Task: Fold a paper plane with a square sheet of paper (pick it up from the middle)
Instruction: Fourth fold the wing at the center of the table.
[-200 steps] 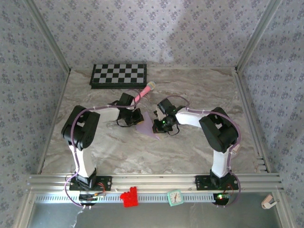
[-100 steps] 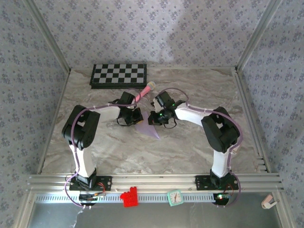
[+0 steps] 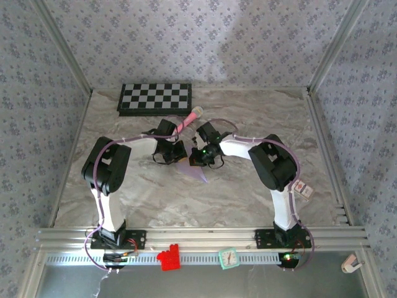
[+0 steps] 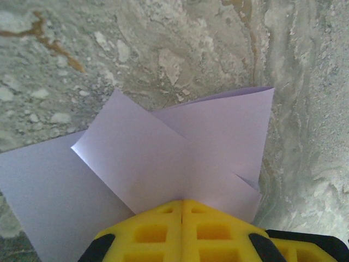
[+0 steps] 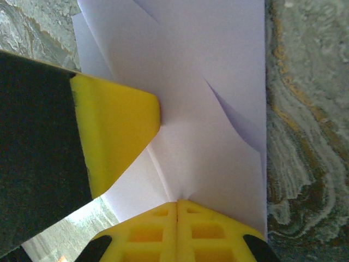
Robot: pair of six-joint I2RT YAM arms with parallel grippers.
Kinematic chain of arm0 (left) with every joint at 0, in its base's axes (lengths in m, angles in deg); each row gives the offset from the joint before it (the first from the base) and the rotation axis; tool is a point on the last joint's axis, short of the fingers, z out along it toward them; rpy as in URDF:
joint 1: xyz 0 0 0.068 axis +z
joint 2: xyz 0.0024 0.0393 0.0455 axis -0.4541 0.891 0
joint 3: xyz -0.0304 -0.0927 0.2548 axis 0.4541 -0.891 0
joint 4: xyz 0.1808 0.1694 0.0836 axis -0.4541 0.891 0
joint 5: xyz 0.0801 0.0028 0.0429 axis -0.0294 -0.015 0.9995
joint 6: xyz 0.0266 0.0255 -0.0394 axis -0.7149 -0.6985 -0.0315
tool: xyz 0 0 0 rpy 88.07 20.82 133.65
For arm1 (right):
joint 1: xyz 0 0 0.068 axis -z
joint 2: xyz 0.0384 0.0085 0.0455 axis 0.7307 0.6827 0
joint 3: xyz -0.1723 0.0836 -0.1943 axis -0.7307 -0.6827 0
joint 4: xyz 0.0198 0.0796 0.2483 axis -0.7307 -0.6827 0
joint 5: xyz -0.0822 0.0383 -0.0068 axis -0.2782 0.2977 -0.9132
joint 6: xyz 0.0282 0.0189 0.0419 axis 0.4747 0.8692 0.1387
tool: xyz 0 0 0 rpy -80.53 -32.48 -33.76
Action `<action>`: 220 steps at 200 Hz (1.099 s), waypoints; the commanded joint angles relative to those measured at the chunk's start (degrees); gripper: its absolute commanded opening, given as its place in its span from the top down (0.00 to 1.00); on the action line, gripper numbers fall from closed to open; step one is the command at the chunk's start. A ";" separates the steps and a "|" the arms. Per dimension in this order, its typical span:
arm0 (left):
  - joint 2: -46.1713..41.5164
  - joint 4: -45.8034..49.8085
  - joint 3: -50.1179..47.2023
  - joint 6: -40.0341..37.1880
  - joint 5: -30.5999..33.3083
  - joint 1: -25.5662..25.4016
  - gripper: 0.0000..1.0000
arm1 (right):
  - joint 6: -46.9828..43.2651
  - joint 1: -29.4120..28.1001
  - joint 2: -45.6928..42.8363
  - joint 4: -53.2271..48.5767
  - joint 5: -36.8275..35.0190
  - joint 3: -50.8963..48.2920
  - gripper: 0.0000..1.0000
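The pale-lavender sheet of paper (image 3: 194, 169) lies on the marble table, folded into overlapping flaps with a sharp tip toward the near side. It is also seen in the left wrist view (image 4: 163, 153) and the right wrist view (image 5: 218, 109). My left gripper (image 3: 174, 153) is shut, and its yellow tip (image 4: 181, 202) rests on the paper's left part. My right gripper (image 3: 197, 156) is shut too. Its tip (image 5: 177, 203) presses on a crease where the paper puckers. The left gripper's yellow finger (image 5: 117, 131) sits close beside it on the same sheet.
A black-and-white checkered board (image 3: 155, 98) lies at the back of the table. A pink toy microphone (image 3: 190, 118) lies just behind the grippers. Red bricks (image 3: 167, 257) and a small clock (image 3: 228, 258) sit on the front rail. Patterned walls close three sides.
My right gripper has slid left across the paper toward the left gripper, and its arm has swung in with it. The left gripper has stayed where it was.
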 commanded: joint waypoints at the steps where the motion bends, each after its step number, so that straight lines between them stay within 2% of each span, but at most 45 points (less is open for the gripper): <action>1: 3.28 6.18 -0.56 0.53 4.76 0.09 0.98 | 0.58 -0.09 1.19 -1.01 1.15 0.12 0.96; 62: 4.67 9.66 -0.11 1.54 8.58 0.15 0.99 | -2.04 0.14 -3.01 -4.94 2.53 -5.44 0.96; 220: 4.75 9.59 0.83 0.91 6.92 0.22 1.00 | -3.20 0.56 -17.22 -8.23 1.21 -25.11 0.95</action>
